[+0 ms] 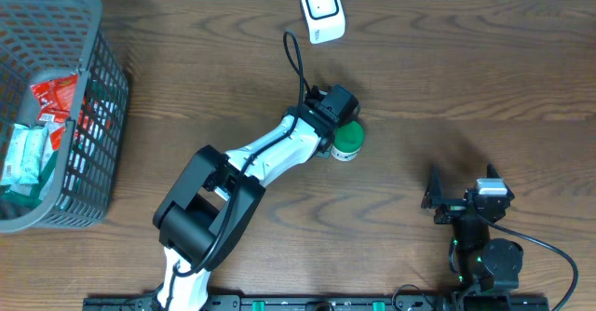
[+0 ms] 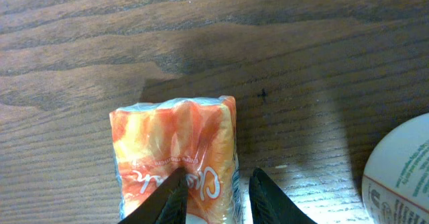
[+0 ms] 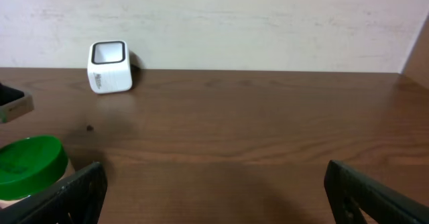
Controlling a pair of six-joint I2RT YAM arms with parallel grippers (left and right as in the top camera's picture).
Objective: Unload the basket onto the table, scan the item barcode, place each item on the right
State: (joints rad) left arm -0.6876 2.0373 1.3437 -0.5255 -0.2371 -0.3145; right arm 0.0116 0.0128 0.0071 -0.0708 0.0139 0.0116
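Observation:
An orange and white plastic packet lies flat on the wooden table, seen in the left wrist view. My left gripper hangs over its near end with the jaws a little apart. One finger is above the packet, the other stands just off the packet's right edge over bare wood. In the overhead view the left gripper hides the packet. The white barcode scanner stands at the table's far edge, also in the right wrist view. My right gripper rests open and empty near the front right.
A green-lidded white jar stands right beside the left gripper, its side showing at the left wrist view's right edge. A grey mesh basket with several packets fills the far left. A pale wall rises behind the scanner.

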